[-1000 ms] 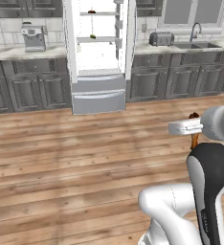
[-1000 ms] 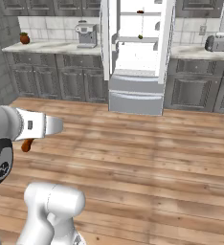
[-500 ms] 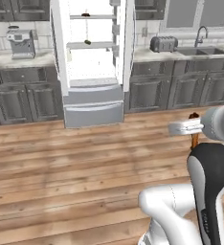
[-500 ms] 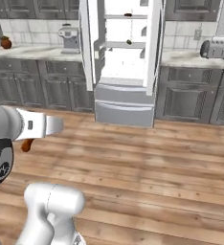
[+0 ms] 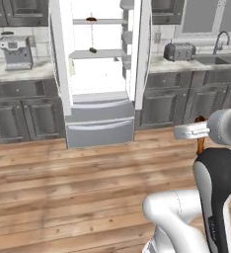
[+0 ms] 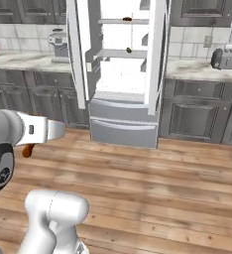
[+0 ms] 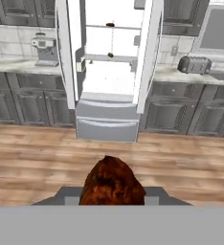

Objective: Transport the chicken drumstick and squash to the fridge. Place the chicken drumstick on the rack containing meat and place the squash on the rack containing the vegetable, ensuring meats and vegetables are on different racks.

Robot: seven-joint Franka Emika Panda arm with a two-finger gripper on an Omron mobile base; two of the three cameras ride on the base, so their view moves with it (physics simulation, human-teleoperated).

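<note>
The gripper is clamped on the chicken drumstick; the fridge stands open ahead. The meat lies on the rack containing meat; the vegetable lies on the shelf below.

From behind the arm, left and right, we look forward and down across the wooden floor at the open fridge, well off. Our hand camera faces it squarely, sharing its shelves and flanking cabinets.
</note>
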